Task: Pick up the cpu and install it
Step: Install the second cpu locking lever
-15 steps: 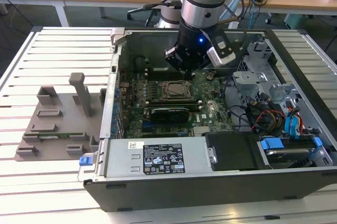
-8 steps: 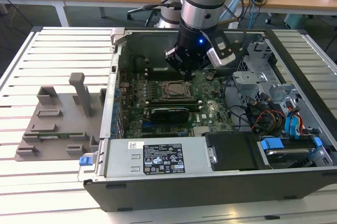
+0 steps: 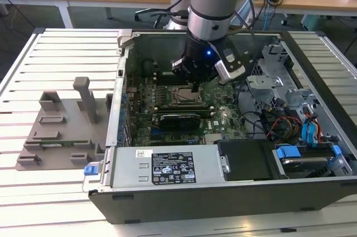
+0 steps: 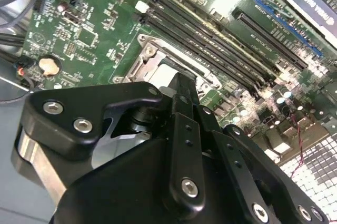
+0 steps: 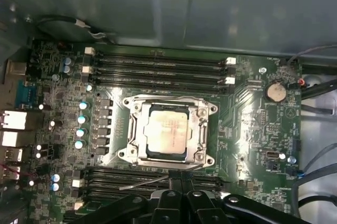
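Silvery-grey square cpu [image 5: 167,132], dark green rim, seated inside metal-framed socket [image 5: 205,129]

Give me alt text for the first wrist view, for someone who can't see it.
A silvery square cpu sits inside the metal-framed socket at the centre of a green motherboard. Black memory slots run beside the socket, a round coin battery lies off to one side, and the black end effector sits at the frame's edge.
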Controlling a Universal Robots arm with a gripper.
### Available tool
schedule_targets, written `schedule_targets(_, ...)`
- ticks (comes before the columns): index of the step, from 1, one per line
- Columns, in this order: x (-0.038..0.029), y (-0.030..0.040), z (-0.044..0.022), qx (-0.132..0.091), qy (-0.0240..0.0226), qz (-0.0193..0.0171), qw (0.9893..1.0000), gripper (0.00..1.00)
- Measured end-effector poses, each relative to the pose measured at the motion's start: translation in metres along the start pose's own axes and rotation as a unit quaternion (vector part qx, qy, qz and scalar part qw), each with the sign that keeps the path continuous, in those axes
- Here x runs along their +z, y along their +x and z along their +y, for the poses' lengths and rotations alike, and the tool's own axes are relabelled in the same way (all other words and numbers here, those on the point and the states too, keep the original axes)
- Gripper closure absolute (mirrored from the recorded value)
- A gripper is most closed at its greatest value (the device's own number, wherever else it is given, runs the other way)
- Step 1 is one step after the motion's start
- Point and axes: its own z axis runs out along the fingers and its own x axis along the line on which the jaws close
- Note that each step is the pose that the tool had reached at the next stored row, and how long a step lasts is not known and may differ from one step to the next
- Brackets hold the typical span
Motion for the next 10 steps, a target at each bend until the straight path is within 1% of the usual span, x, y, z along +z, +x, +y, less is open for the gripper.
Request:
schedule_targets(2,0.0029,0.0026,-0.0047,0.0,-0.0015,-0.0001,1.0,0.89)
schedule_targets(4,0.0042,0.003,-0.0063,0.0,-0.0017,-0.0001,1.0,0.89)
schedule_targets(7,0.0078,0.0042,-0.0112,0.0,-0.0018,-0.0001,1.0,0.89)
schedule_targets(10,0.0086,0.0057,-0.0142,0.0,-0.0021,-0.0001,1.0,0.89)
